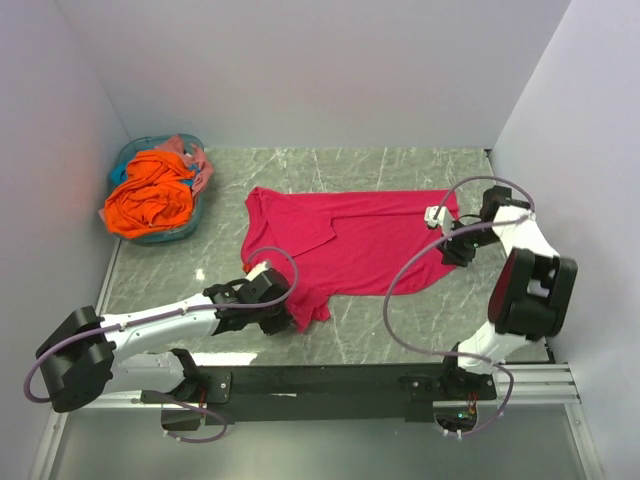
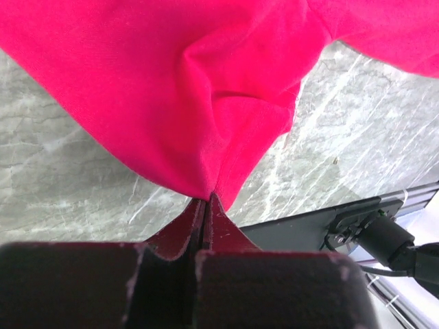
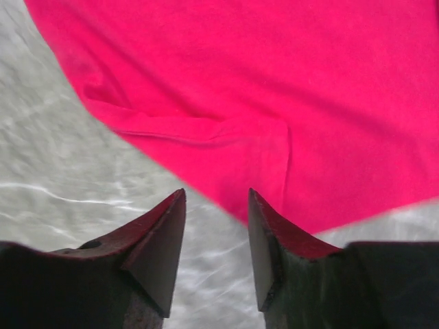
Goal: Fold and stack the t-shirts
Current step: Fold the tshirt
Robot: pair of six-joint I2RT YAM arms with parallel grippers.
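The crimson-pink t-shirt (image 1: pixel 350 245) lies spread on the marble table, partly folded. My left gripper (image 1: pixel 281 318) is shut on its near-left corner; in the left wrist view the cloth (image 2: pixel 206 89) runs into the closed gripper (image 2: pixel 206 200). My right gripper (image 1: pixel 448 246) is open at the shirt's right edge; in the right wrist view it (image 3: pixel 217 195) hovers just off the cloth's edge (image 3: pixel 274 116), holding nothing. The bright orange t-shirt (image 1: pixel 150 192) is heaped in the teal basket. A paler salmon-pink t-shirt (image 1: pixel 187 148) peeks out behind it.
The round teal basket (image 1: pixel 186 233) stands at the back left by the wall. White walls close in the left, back and right. The black arm-mount rail (image 1: pixel 330 382) runs along the near edge; it also shows in the left wrist view (image 2: pixel 322 223).
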